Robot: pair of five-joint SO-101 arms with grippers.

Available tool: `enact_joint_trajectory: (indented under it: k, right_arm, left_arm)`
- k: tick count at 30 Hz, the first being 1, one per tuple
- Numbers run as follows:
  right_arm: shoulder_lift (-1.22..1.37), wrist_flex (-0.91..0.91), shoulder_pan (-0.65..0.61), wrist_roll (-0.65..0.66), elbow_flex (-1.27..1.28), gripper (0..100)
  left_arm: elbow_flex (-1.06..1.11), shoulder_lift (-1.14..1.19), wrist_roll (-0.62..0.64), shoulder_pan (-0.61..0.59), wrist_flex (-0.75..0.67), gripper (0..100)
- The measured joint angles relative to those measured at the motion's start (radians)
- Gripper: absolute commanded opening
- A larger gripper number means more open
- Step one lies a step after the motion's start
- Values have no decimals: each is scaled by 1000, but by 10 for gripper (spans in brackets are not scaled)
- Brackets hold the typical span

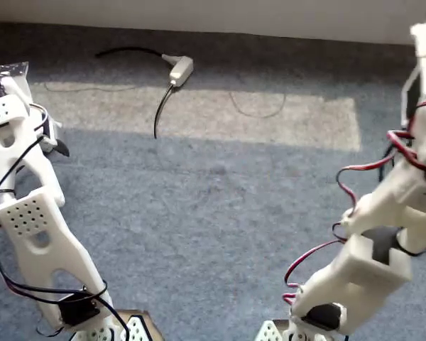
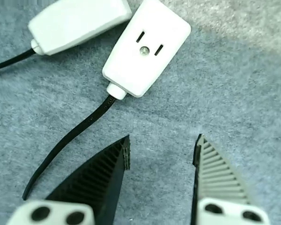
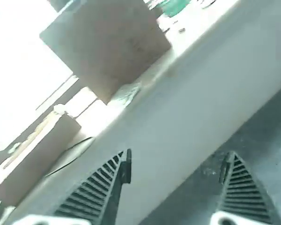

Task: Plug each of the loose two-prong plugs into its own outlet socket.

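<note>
A white outlet socket [image 2: 145,49] lies face up on the grey carpet, showing two slots and a round screw head, with a black cord [image 2: 75,136] running from its end. Beside it lies a second white body [image 2: 77,21] on its own black cord. My left gripper [image 2: 162,144] hangs open just above the carpet, a short way from the socket, nothing between its fingers. Another white plug piece [image 1: 179,69] with black cords lies far back on the carpet. My right gripper [image 3: 178,159] stands open and empty, raised off the floor and facing a pale wall.
The left arm [image 1: 35,213] stretches along the left side and the right arm [image 1: 383,234] rises at the right. A sunlit band [image 1: 270,117] crosses the carpet at the back. Brown boxes [image 3: 107,42] stand beyond the wall ledge.
</note>
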Motion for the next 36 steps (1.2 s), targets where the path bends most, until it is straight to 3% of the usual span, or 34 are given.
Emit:
enact_joint_trajectory:
  k: [3, 6, 14, 17, 23, 31, 36]
  right_arm:
    - [14, 44, 180, 132, 25, 293]
    - [58, 44, 278, 304, 150, 293]
    - [176, 87, 305, 988, 575, 293]
    - [195, 89, 308, 1177, 701, 293]
    - [307, 89, 336, 1375, 902, 293]
    - [465, -11, 427, 1562, 914, 292]
    - [526, -46, 459, 1603, 924, 173]
  left_arm:
    - [28, 2, 0, 0, 0, 231]
    - [44, 2, 0, 0, -2, 231]
    - [141, 2, 2, 0, -5, 229]
    - [172, 2, 2, 0, -5, 229]
    - [198, 2, 2, 0, -5, 229]
    - [198, 2, 3, 0, -5, 229]
    - [198, 2, 44, 0, -5, 229]
